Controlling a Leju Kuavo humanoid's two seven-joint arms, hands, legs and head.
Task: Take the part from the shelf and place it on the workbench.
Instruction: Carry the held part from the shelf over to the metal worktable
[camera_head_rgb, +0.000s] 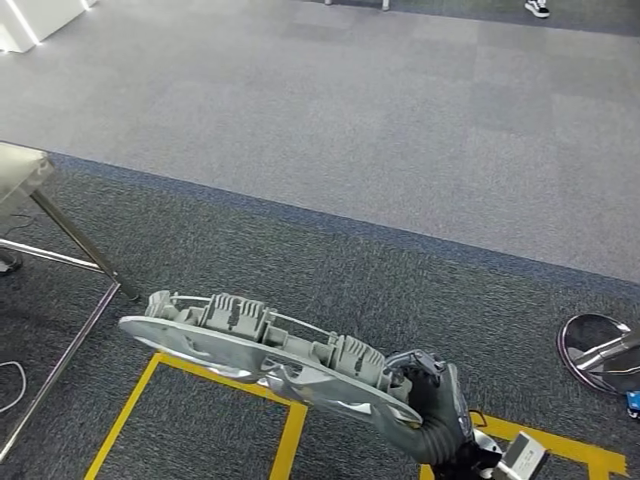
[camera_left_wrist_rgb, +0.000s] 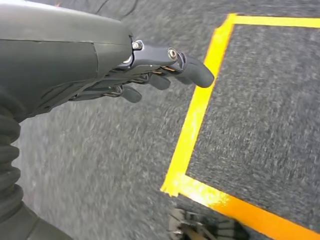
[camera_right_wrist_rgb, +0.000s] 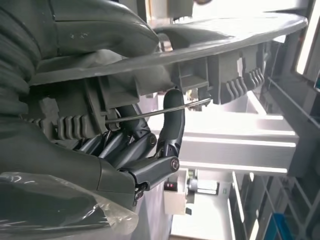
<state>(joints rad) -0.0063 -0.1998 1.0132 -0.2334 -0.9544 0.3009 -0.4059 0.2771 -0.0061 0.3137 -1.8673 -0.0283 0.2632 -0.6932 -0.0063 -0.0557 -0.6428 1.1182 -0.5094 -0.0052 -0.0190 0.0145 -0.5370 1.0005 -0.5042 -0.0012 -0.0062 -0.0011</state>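
Fingers (camera_right_wrist_rgb: 171, 127) of the right hand (camera_head_rgb: 430, 395) were curled around the ribbed underside of the part (camera_head_rgb: 264, 350), with the thick thumb lying over its flat upper face, so the grip was closed on one end of the part. The part, a long grey moulded plastic trim piece with clip blocks and a thin wire rod (camera_right_wrist_rgb: 158, 112) along it, was carried in the air over the dark carpet (camera_head_rgb: 362, 270). Its long axis ran roughly level from the right hand out toward the robot's left, leaving most of its length unsupported beyond the grip. Clear plastic film (camera_right_wrist_rgb: 113, 215) hung beside the wrist.

Extended loosely with nothing in them, the fingers of the left hand (camera_left_wrist_rgb: 151, 70) pointed down at the carpet beside a yellow floor-tape line (camera_left_wrist_rgb: 196, 110).

A metal-framed table's corner (camera_head_rgb: 23, 165) stood at the far left, well apart from the part's free end. Judged from this, the carry was under way and the placement not yet begun; the overhanging end would reach any surface first.
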